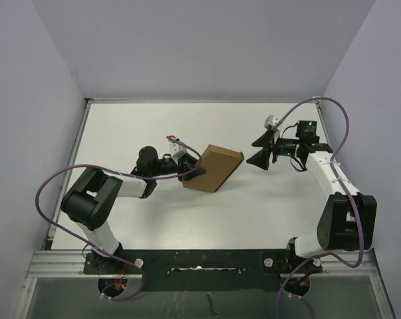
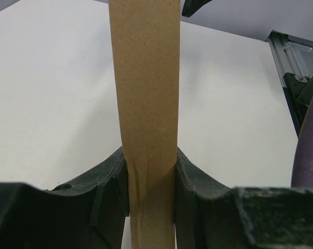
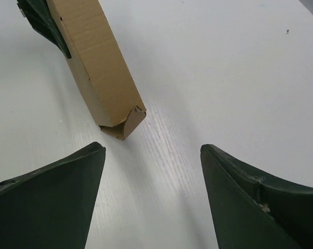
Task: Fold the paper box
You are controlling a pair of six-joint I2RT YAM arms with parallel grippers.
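Presently found at the left gripper, centre of the top view: clenched on the lower-left edge of the one paper box, a closed brown slab tilted toward the upper right. Confirmed in the left wrist view: two dark fingers pressed against opposite faces of the box, seen edge-on up the middle of the frame and lightly creased at the pinch.

Noted at the right gripper, right of centre in the top view: spread wide, holding nothing, near the box's upper-right end but apart from it. Seen in the right wrist view: two fingertips at lower left and lower right, bare white surface between them, and the box slanting down from the upper left, with a protruding corner flap at its lower end, short of both tips. Contact of that end with the table: not determinable.

Counted: one box, two grippers, four fingers, two purple cables, one green light on the right wrist. Pale walls on three sides.
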